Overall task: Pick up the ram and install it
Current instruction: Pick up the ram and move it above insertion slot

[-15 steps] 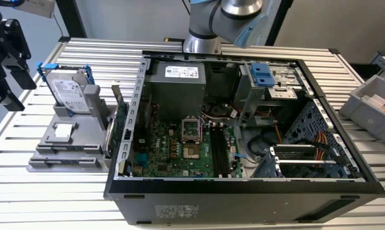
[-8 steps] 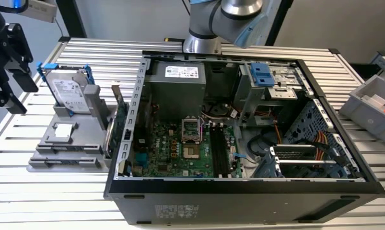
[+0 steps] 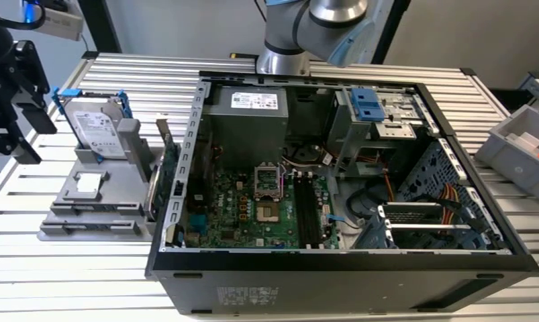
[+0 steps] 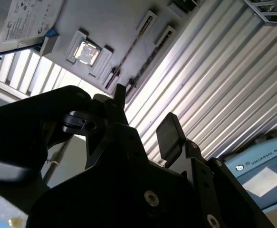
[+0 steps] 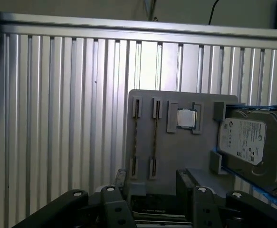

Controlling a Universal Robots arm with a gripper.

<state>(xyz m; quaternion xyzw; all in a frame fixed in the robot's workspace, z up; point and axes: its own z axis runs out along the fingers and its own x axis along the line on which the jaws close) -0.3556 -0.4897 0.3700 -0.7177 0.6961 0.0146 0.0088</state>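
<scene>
Plainly, the black two-fingered gripper (image 5: 152,181) is set wide open with nothing between its fingers (image 4: 169,135); in both wrist views bare table and tray are seen through the gap. It is hung above the ribbed aluminium table (image 5: 57,118), near the grey plastic holder tray (image 5: 176,156), and in the exterior view it is cut off at that view's left edge.

On the tray a silver hard drive in a blue frame (image 5: 247,142) is stood upright, cropped in both wrist views. A small square silver processor chip (image 5: 186,118) is seated in a recess beside it. Two narrow slots (image 5: 153,137) are cut next to the chip. Only thin dark lines are seen along them, and whether the long blue ram stick lies edge-on in one cannot be told.

Inside the open black computer case (image 3: 341,272), long dark memory slots (image 3: 305,208) are seen on the green motherboard (image 3: 237,215). Whether the ram stick is seated there cannot be made out either. A green expansion card (image 3: 168,176) is stood on edge between tray and case, partly hidden by the case wall.
</scene>
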